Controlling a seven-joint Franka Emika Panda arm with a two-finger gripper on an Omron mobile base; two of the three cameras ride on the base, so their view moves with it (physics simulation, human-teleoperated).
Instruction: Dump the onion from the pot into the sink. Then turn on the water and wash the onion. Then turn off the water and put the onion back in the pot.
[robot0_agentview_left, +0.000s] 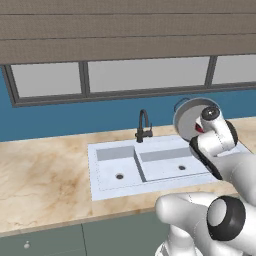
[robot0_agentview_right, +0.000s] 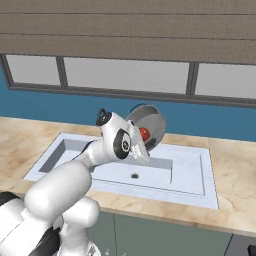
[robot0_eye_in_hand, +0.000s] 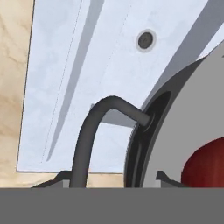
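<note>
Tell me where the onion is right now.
The onion sits inside the tipped pot, which the hand holds above the sink's right basin.

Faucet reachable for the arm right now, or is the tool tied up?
Probably not yet. The tool is shut on the pot, tipped over the sink with the onion still inside. The faucet stands unobstructed, but the pot must go down first.

Flat, even, bright rendered light with no glare. Soft grey shadows lie inside the sink (robot0_agentview_left: 165, 165) basins. All views look slightly coarse and soft-edged.
</note>
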